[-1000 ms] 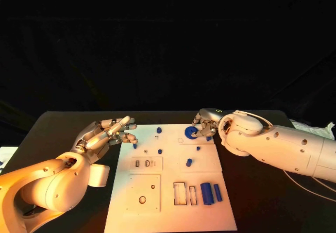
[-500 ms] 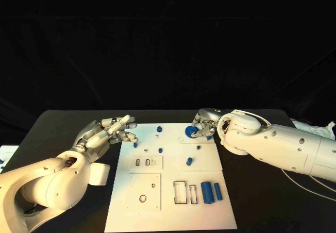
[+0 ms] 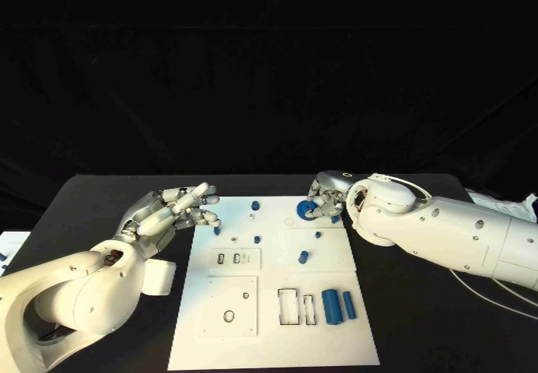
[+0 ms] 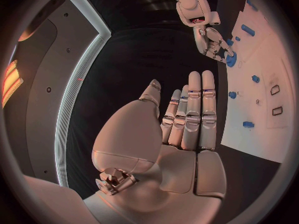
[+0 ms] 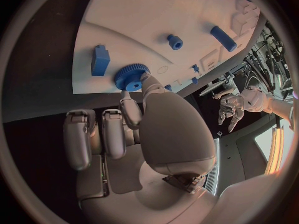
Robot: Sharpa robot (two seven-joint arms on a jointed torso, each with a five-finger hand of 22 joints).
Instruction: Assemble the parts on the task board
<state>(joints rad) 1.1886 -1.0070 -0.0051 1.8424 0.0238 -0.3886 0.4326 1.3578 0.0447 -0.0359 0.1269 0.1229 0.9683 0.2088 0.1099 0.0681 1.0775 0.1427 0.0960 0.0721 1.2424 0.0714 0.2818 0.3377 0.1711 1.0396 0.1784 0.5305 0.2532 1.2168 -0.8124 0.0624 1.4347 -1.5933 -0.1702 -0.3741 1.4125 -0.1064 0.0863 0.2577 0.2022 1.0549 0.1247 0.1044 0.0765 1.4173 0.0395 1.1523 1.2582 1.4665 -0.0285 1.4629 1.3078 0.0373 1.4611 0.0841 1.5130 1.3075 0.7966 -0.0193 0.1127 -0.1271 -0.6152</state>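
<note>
A blue gear (image 3: pixel 305 209), at approx. 1 o'clock from the task board (image 3: pixel 269 342) centre nr its far edge, is pinched by the right hand (image 3: pixel 327 199), prob. for seating, w/ the left hand (image 3: pixel 174 215) held off-board at 10 o'clock, fingers (image 4: pixel 194 104) straight, holding nothing.

task board (image 3: pixel 274 311): smooth white plate, matt, plastic by its look.
blue gear (image 5: pixel 131 76): blue plastic, finely toothed rim, slight sheen.
blue cylinder (image 3: pixel 331 303): smooth blue plastic, near the board's right edge.
table (image 3: pixel 101 203): black, matt top.
right hand (image 5: pixel 134 129): silver fingers with a satin metallic finish, smooth palm shell.
left hand (image 4: pixel 187 122): whitish finger shells with silver joints, pale smooth fingertips.
arm shells (image 3: pixel 448 233): glossy white plastic.
</note>
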